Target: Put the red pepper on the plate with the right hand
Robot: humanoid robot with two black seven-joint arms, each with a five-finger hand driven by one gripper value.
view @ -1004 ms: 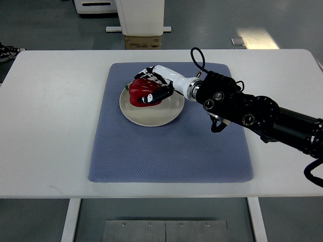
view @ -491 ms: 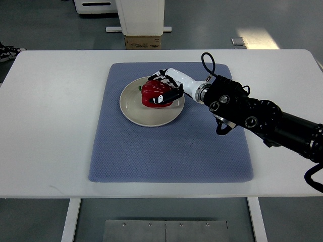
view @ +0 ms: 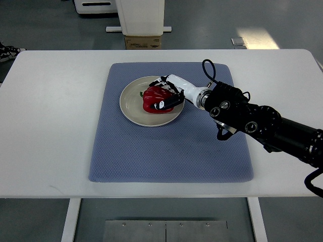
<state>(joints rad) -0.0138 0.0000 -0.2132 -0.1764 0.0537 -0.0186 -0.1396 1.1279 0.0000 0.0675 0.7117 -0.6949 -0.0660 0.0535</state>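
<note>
Table: we see a white table [view: 50, 126] filling most of the top view, with its far corners rounded and its near edge running across the lower part of the picture.
Mat: a blue-grey textured mat [view: 166, 151] lies flat on the middle of the table, and we see bare white surface all around it.
Plate: a round cream plate [view: 132, 103] sits on the far-left part of the mat.
Red pepper: the red pepper [view: 154, 99] rests on the right half of the plate, with a bit of green stem showing at its left side.
Right hand: our right hand [view: 169, 93] comes in from the right on a black arm with a white wrist section; its fingers are curled around the pepper and touching it.
Left hand: we see none of it in this view.
Floor: grey floor shows beyond the far edge of the table and below the near edge, with a bright patch of light at upper right.
Room: a white stand [view: 140, 17] with a cardboard box [view: 143, 42] at its base stands behind the table.
Far left: a tangle of black cables shows at the left edge beside the table corner.
</note>
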